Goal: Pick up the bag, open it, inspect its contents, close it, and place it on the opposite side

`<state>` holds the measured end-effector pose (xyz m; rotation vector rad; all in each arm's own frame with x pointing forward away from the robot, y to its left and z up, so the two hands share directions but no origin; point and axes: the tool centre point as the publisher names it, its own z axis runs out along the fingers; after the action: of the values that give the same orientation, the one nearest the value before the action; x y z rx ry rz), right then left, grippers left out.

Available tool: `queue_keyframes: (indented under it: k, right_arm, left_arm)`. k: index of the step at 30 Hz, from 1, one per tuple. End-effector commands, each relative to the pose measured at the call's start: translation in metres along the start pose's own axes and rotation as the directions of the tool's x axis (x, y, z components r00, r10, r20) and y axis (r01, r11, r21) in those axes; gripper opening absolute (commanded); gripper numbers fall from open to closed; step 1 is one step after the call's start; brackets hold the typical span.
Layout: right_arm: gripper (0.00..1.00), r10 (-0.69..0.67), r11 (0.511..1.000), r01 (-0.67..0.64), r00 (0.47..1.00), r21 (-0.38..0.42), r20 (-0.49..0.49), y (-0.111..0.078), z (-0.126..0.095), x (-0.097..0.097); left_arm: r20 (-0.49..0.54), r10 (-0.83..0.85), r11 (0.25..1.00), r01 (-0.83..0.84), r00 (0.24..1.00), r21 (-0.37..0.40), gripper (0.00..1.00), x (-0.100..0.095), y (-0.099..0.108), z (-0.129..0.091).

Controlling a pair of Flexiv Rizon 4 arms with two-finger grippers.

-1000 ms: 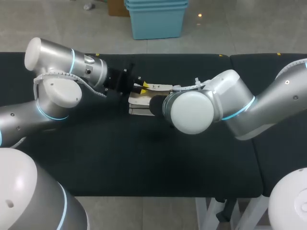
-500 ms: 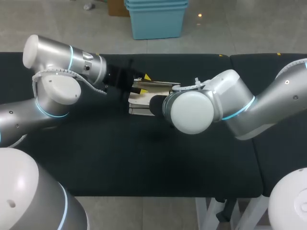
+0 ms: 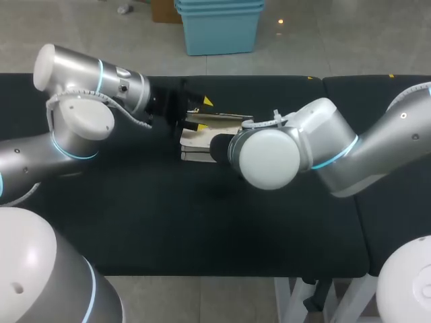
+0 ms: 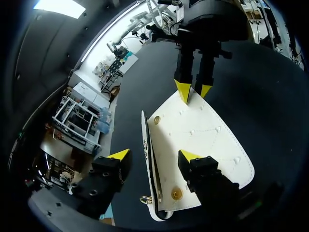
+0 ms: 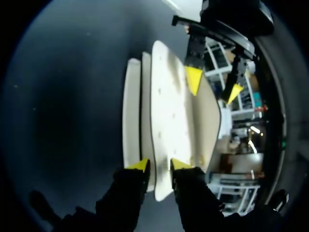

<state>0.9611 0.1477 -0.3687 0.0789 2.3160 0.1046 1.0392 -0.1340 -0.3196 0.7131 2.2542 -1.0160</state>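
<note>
A white bag (image 3: 199, 140) with gold studs sits open on the dark table, between my two grippers. In the left wrist view my left gripper (image 4: 154, 154) is open and straddles the bag's (image 4: 198, 135) edge, which carries a gold ring, without touching it on both sides. The head view shows that gripper (image 3: 200, 113) at the bag's left end. My right gripper (image 5: 159, 165) is at the opposite end, slightly open, with the end of the bag's flap (image 5: 169, 111) between its fingers. The head view hides the right gripper behind its own wrist. Each wrist view shows the other gripper: right (image 4: 195, 91), left (image 5: 215, 86).
The dark padded table (image 3: 202, 222) stretches out on all sides of the bag. At the right, a seam (image 3: 358, 208) separates it from a second table section. My right arm's big wrist joint (image 3: 269, 158) hangs just right of the bag.
My left gripper's fingers have spread apart at the bag's left end, the upper tip moving away from the bag. The right arm and the bag have stayed in place.
</note>
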Motion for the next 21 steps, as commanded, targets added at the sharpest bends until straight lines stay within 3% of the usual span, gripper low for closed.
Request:
queue_keyframes:
  k: [1,11,14,16,21]
  right_arm:
    - [1.0,0.0,1.0,0.0,1.0,0.01,0.01,-0.001,-0.012,-0.002]
    - [1.0,0.001,1.0,-0.001,1.0,0.015,-0.011,-0.005,-0.038,-0.018]
    - [1.0,0.022,0.999,-0.02,0.998,0.027,-0.061,-0.008,-0.044,-0.025]
    - [1.0,0.049,0.998,-0.045,0.992,0.034,-0.12,-0.01,-0.047,-0.028]
    - [1.0,0.06,0.998,-0.055,0.985,0.031,-0.165,-0.015,-0.053,-0.038]
  left_arm:
    - [-0.001,-0.007,1.0,0.007,1.0,0.002,0.71,0.0,-0.001,-0.004]
    - [-0.033,-0.1,0.995,0.1,0.994,0.019,0.75,-0.002,-0.003,-0.01]
    - [-0.06,-0.14,0.99,0.142,0.988,0.022,0.81,-0.003,-0.002,-0.013]
    - [-0.075,-0.161,0.986,0.164,0.984,0.033,0.81,-0.003,-0.002,-0.017]
    - [-0.11,-0.223,0.974,0.227,0.969,0.02,0.83,-0.007,-0.002,-0.024]
